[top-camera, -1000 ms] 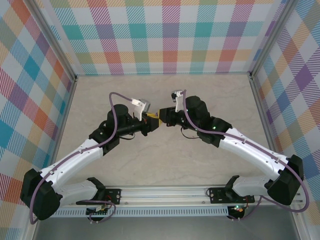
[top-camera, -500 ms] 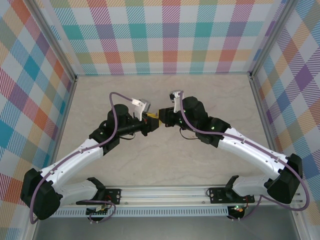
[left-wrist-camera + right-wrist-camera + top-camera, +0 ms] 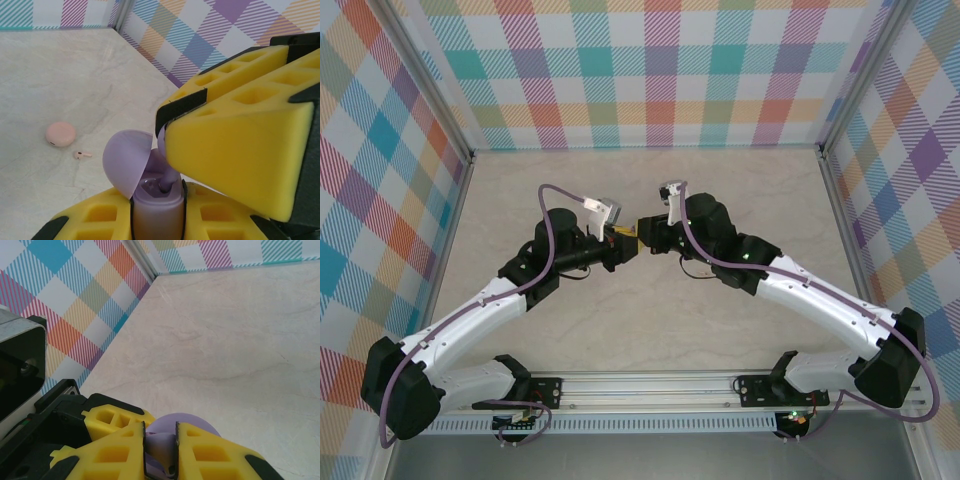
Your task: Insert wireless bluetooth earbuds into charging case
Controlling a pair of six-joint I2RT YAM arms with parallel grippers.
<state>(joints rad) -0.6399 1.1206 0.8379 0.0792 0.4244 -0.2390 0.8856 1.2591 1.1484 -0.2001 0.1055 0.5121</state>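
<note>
My left gripper [image 3: 157, 194] is clamped on the purple case [image 3: 150, 212], lid up, at the bottom centre of the left wrist view. My right gripper [image 3: 160, 440] pinches a purple earbud [image 3: 168, 179] at the case's opening. A pink case [image 3: 60, 134] and a pink earbud [image 3: 82, 154] lie on the table [image 3: 75, 75] under my right arm

On the table [image 3: 75, 75], an earbud [image 3: 82, 154] lies beside the closed case [image 3: 60, 134], right of the open case [image 3: 155, 212].

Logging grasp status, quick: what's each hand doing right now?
Left hand: closed, holding the open purple case.
Right hand: closed, holding a purple earbud.
</note>
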